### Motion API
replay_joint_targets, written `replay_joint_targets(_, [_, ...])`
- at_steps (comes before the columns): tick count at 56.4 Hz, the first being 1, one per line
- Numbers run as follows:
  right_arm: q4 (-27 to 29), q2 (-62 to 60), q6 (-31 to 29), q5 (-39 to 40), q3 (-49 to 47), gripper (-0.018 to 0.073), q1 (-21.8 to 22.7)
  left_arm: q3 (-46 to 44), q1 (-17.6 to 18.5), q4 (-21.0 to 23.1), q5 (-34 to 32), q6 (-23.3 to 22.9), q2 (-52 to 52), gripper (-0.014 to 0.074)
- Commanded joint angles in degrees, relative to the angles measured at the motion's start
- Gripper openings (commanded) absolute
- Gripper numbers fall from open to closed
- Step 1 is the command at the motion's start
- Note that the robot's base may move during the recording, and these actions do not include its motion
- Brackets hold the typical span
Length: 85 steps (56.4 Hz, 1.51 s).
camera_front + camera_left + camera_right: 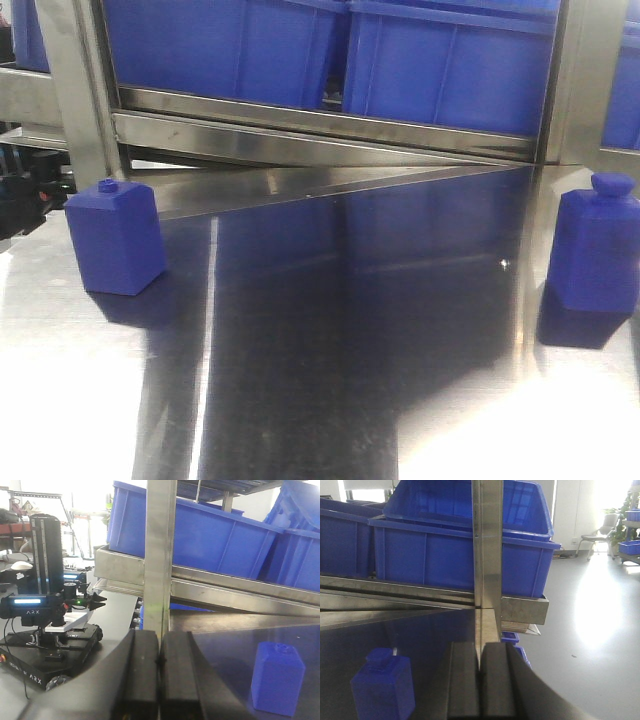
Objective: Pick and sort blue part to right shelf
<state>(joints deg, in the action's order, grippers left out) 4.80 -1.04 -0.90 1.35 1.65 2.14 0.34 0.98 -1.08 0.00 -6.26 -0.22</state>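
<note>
The left gripper [159,680] and right gripper [480,685] are hanging pinched shut, empty. The squat blue plastic bottle-shaped part [384,692] is standing near the right one (a twin [115,237] is waiting leftward), before the steel-railed right shelf [300,135]; closing in unopened is risking toppling it.

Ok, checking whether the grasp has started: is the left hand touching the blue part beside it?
Apart. The left wrist view shows the left hand shut and empty, with bare steel table between it and the blue part.
</note>
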Motion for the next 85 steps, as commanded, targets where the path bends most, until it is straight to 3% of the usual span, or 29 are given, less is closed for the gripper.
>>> replay_joint_targets(1, [0.01, -0.61, -0.23, 5.34, -0.44, 0.0039, 0.04, 1.69, 0.03, 0.47, -4.98, -0.13, -1.24, 0.0124])
replay_joint_targets(41, [0.01, -0.61, -0.23, 5.41, -0.44, 0.0039, 0.04, 1.69, 0.03, 1.08, -5.7, -0.37, -1.24, 0.0124])
replay_joint_targets(46, [0.01, -0.61, -0.23, 5.41, -0.44, 0.0039, 0.04, 1.69, 0.03, 3.16, -9.8, -0.72, -1.24, 0.0124])
replay_joint_targets(53, [0.01, -0.61, -0.23, 5.41, -0.44, 0.0039, 0.04, -1.48, 0.03, 2.84, -15.79, -0.72, -1.24, 0.0124])
replay_joint_targets(73, [0.01, -0.61, -0.23, 5.41, -0.44, 0.0039, 0.04, -31.37, 0.03, 0.5, 16.36, -0.72, 10.84, 0.0129])
replay_joint_targets(85, [0.01, -0.61, -0.23, 5.36, -0.44, 0.0039, 0.04, -37.98, 2.49, 0.65, 24.56, -0.35, 19.56, 0.0129])
